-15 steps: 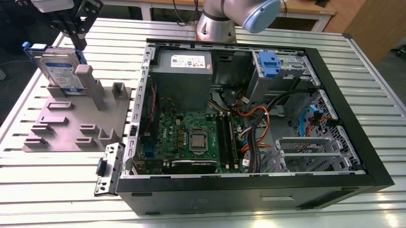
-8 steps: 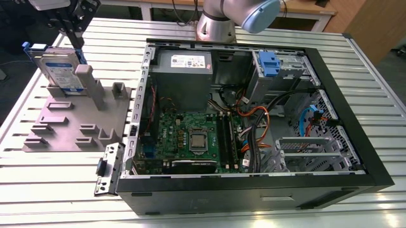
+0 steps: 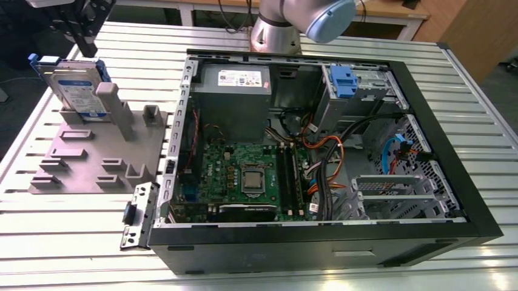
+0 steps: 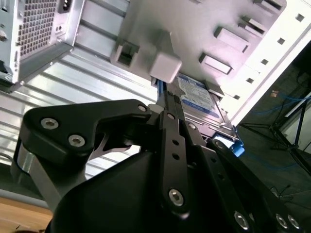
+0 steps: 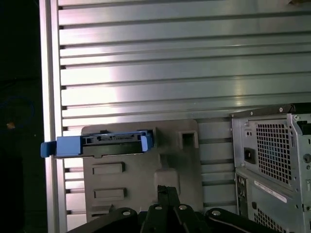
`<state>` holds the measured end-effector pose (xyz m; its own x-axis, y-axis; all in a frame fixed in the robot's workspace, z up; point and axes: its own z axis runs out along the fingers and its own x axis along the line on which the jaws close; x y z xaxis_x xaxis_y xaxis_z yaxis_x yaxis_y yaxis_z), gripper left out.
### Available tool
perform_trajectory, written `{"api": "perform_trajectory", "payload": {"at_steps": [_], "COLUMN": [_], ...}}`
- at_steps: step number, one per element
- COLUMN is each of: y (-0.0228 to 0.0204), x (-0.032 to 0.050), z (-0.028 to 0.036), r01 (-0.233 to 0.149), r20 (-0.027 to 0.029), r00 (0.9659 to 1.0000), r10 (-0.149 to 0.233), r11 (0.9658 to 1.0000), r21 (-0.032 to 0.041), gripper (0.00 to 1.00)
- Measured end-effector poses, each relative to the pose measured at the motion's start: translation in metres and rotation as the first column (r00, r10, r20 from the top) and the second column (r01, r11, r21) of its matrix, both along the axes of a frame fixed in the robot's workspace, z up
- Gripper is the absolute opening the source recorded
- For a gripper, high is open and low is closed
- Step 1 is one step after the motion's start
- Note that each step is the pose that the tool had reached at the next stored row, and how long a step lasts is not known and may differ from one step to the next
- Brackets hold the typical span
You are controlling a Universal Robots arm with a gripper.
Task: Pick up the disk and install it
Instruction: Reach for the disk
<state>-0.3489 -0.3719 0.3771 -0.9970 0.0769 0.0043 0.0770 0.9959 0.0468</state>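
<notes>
Pincer (image 3: 85,47) hangs pressed together and empty at the upper left of the exterior view, just above the disk (image 3: 79,86). The disk stands on edge in a slot of the grey holder (image 3: 89,154) on the surface (image 3: 65,242), apart from the open computer case (image 3: 486,206). The step in hand looks like the approach for the pickup. In the first wrist view the disk's edge sits off to one side of the pincer, so centring seems needed. A good grab would spread wide enough to straddle the thin body and clamp the flat metal faces rather than the blue frame (image 5: 68,145). It would also stay clear of the tall grey post (image 3: 109,103) beside it and lift straight up out of the slot.
</notes>
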Motion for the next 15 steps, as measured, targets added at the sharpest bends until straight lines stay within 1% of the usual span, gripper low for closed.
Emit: {"api": "perform_trajectory", "payload": {"at_steps": [1, 3, 15], "y": [0.0008, 0.0021, 0.0022], "x": [-0.003, -0.0058, -0.0076], "z": [-0.0003, -0.0012, -0.002], "r01": [0.0, 0.0, 0.0], "r20": [-0.0001, 0.0001, 0.0001], "r00": [1.0, 1.0, 1.0], "r10": [0.0, 0.0, 0.0], "r11": [1.0, 1.0, 1.0], "r21": [0.0, 0.0001, 0.0001], "gripper": [0.11, 0.11, 0.11]}}
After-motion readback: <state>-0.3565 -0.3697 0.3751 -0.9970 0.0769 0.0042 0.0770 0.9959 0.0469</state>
